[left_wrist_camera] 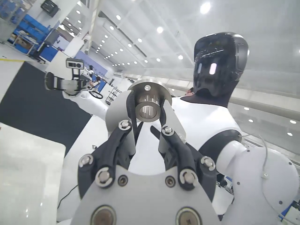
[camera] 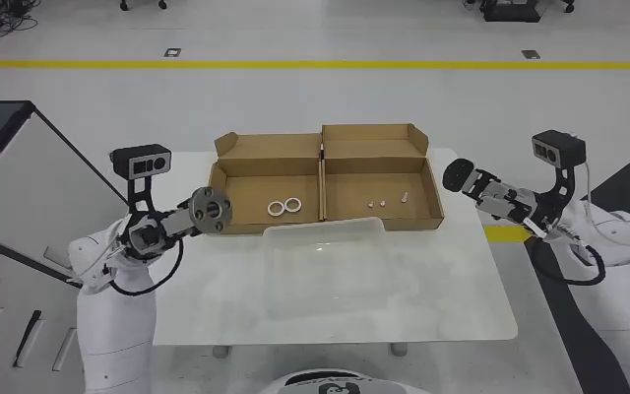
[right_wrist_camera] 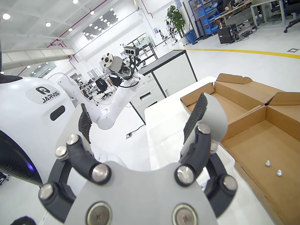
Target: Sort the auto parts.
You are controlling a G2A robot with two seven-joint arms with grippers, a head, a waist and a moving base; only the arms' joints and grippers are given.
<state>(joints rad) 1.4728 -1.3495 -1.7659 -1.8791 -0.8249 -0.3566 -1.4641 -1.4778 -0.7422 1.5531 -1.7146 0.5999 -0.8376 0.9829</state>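
My left gripper [left_wrist_camera: 146, 115] is shut on a round metal flanged hub [left_wrist_camera: 147, 105], raised off the table's left edge; the same hub [camera: 210, 209] sits beside the left cardboard box [camera: 246, 207]. Two white rings [camera: 284, 208] lie in that left box. Three small metal bolts [camera: 384, 197] lie in the right cardboard box [camera: 425, 187], two of them [right_wrist_camera: 273, 167] close by in the right wrist view. My right gripper [right_wrist_camera: 140, 120] [camera: 456, 175] is open and holds nothing; it hangs beyond the table's right edge, level with the boxes.
A clear plastic tray [camera: 323, 258] sits on the white table [camera: 433, 305] just in front of the two boxes. A pale cabinet [right_wrist_camera: 168, 69] stands off the table's left side. A yellow floor line [camera: 315, 65] runs behind.
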